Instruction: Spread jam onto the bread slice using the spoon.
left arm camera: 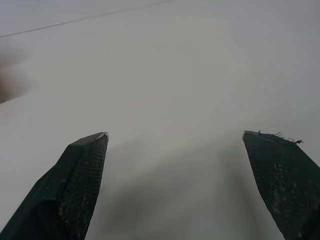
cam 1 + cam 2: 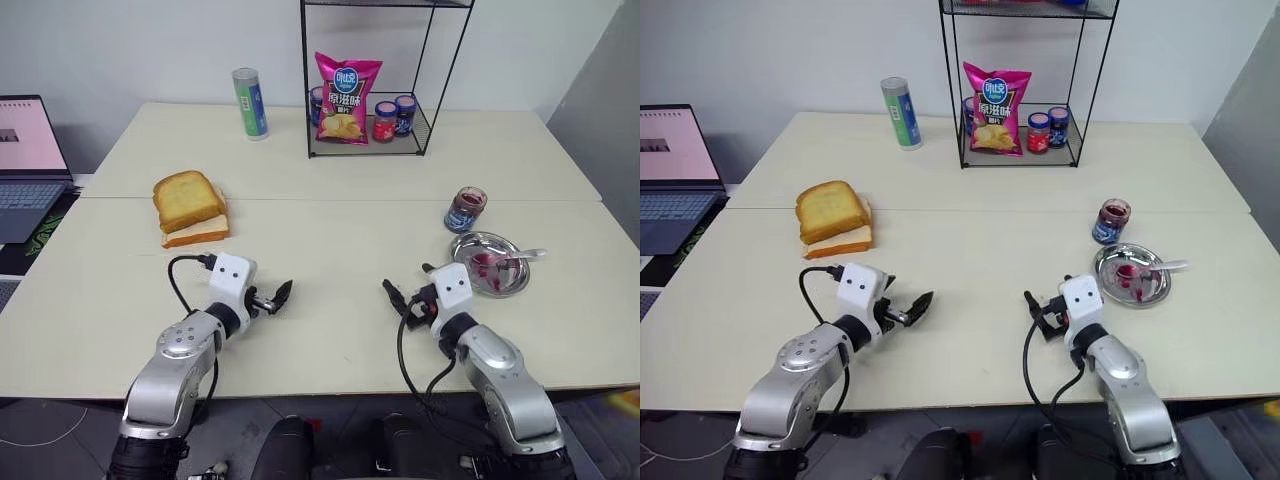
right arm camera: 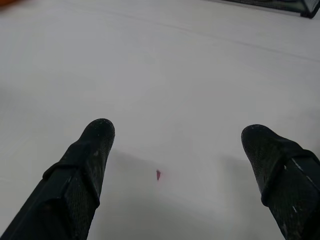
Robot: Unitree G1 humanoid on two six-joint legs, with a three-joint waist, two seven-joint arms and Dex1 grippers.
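The bread slice (image 2: 187,198), golden-orange on top, lies at the left of the table on a paler slice (image 2: 198,233). On the right stands a small open glass jar of dark jam (image 2: 466,208). Just in front of it is a steel dish (image 2: 478,243) smeared with jam, and the spoon (image 2: 522,256) rests in it with its handle pointing right. My left gripper (image 2: 276,297) hovers open over bare table, below and right of the bread. My right gripper (image 2: 396,298) is open too, left of the dish, with nothing between its fingers (image 3: 97,145).
A black wire rack (image 2: 431,103) at the back holds a pink crisp bag (image 2: 346,97) and lidded jars (image 2: 385,121). A tall can (image 2: 250,103) stands left of it. A laptop (image 2: 25,150) sits off the table's left edge. A tiny red speck (image 3: 158,174) marks the table.
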